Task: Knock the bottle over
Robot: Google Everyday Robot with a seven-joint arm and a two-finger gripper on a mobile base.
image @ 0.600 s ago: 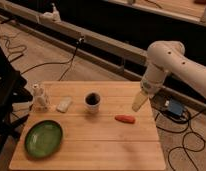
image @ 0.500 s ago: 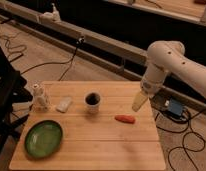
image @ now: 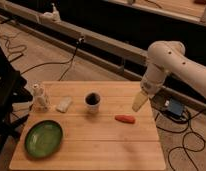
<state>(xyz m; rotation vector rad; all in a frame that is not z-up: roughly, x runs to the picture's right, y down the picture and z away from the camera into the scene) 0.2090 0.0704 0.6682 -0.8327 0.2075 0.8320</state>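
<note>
The bottle (image: 41,97) is small, translucent whitish, with a bumpy body and a white cap. It stands upright near the left edge of the wooden table (image: 96,145). My gripper (image: 139,102) hangs from the white arm (image: 166,60) over the table's right side, far from the bottle and above the surface. A white cup with dark contents (image: 92,102) stands between the gripper and the bottle.
A flat white oblong block (image: 64,104) lies right of the bottle. A green plate (image: 43,138) sits front left. A small orange-red object (image: 125,119) lies below the gripper. Cables and a blue box (image: 174,108) are on the floor to the right.
</note>
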